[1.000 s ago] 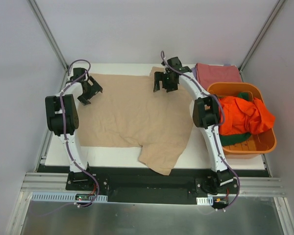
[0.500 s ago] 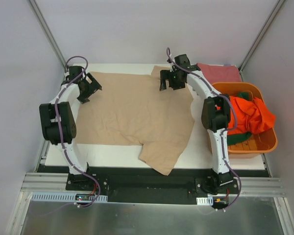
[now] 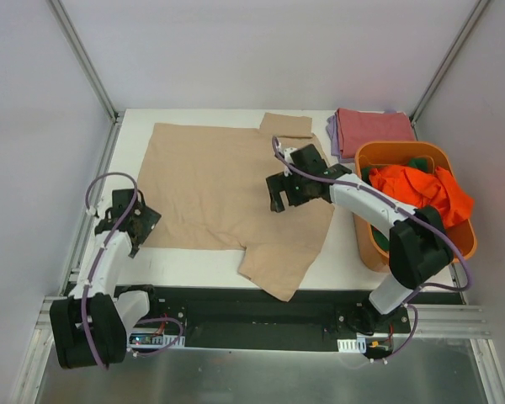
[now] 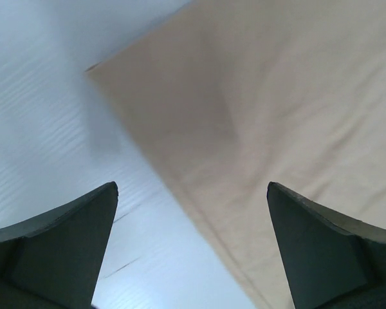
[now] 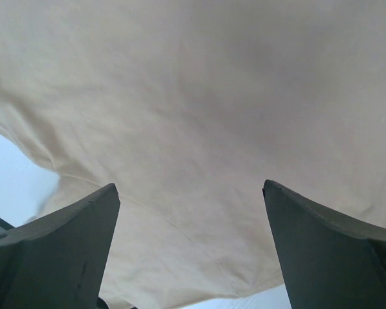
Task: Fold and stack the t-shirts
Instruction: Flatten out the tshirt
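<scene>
A beige t-shirt [image 3: 219, 181] lies spread flat on the white table [image 3: 194, 263], with one sleeve hanging over the near edge [image 3: 278, 273]. My left gripper [image 3: 136, 220] is open and empty, low over the shirt's near left corner. In the left wrist view the left gripper [image 4: 192, 188] straddles the shirt's edge [image 4: 276, 129]. My right gripper [image 3: 283, 192] is open and empty above the shirt's right side. In the right wrist view the right gripper [image 5: 190, 187] has only beige cloth [image 5: 199, 84] below it.
A dusty red shirt [image 3: 373, 126] lies folded on a lavender one [image 3: 332, 135] at the far right corner. An orange plastic tub [image 3: 421, 254] at the right edge holds a bright orange shirt [image 3: 421, 195] and a dark green one [image 3: 418, 163].
Both arms have pulled back from the shirt's far edge toward the near side. The left went to the near left corner, the right to the shirt's right middle. Both grippers are empty.
</scene>
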Tool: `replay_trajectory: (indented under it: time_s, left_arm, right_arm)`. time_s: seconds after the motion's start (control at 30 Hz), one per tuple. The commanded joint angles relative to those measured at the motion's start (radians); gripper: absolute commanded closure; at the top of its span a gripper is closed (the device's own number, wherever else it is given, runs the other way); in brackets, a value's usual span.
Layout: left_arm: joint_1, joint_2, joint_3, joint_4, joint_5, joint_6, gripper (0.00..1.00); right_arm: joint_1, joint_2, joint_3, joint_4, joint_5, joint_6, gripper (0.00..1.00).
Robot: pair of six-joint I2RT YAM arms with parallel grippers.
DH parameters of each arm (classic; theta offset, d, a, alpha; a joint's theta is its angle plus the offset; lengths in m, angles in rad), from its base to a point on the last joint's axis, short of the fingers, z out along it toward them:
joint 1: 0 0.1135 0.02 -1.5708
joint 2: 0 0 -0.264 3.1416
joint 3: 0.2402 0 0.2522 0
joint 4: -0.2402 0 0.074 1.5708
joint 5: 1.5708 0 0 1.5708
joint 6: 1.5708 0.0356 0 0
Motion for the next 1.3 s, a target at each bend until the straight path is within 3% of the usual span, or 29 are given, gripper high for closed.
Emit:
replay_trajectory:
  time_s: [0.0,0.17,0.5,0.67,0.87,0.97,1.27]
  left_arm:
    - [0.036,-0.103,-0.066,-0.164,-0.119,-0.117,0.01]
    - [0.117,-0.113,-0.093,-0.161,-0.098,-0.106,0.01]
    - [0.177,0.051,-0.112,-0.012,-0.058,-0.076,0.36]
    - [0.196,0.143,-0.102,0.054,0.01,-0.057,0.43]
    - [0.196,0.157,-0.107,0.059,0.002,-0.042,0.72]
    - [0.197,0.146,-0.112,0.06,-0.009,-0.04,1.0]
    - [0.197,0.059,-0.109,0.085,0.001,0.033,1.0]
  right_arm:
    - [-0.019,-0.052,-0.077,0.043,-0.06,0.036,0.04]
    - [0.015,-0.055,-0.088,0.057,-0.026,0.016,0.04]
    - [0.019,-0.07,-0.109,0.069,-0.031,0.014,0.04]
    - [0.019,-0.078,-0.126,0.081,-0.04,0.017,0.04]
    - [0.018,-0.077,-0.123,0.077,-0.032,0.013,0.04]
    - [0.021,-0.081,-0.128,0.075,-0.025,0.002,0.04]
    - [0.147,-0.132,-0.188,0.017,0.027,-0.084,0.04]
